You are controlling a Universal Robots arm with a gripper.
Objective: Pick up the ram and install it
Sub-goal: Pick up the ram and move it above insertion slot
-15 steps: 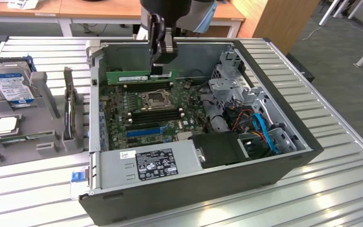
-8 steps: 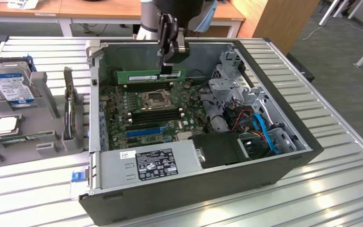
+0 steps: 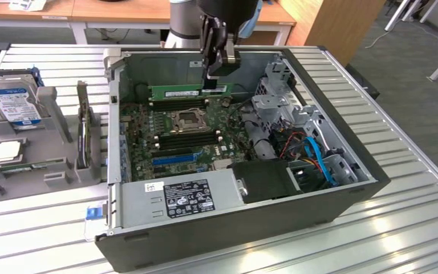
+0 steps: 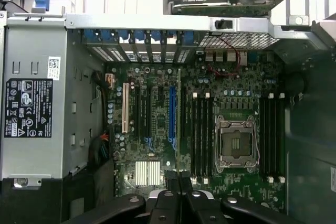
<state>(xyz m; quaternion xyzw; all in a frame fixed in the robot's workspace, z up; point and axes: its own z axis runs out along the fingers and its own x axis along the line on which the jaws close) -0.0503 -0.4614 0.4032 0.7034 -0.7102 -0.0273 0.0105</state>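
Right, your pincer [image 3: 214,87] is clamped on the ram [image 3: 179,91], gripping its upper edge near the exterior view's right end. The stick hangs level, on edge, inside the open computer case [image 3: 280,228], over the motherboard [image 3: 139,128], short of the CPU socket [image 3: 187,121].

Black metal gripper [image 3: 214,87]; thin green ram stick [image 3: 177,90], white sticker; green motherboard [image 3: 137,123], blue slot; silver ribbed table [image 3: 401,228].
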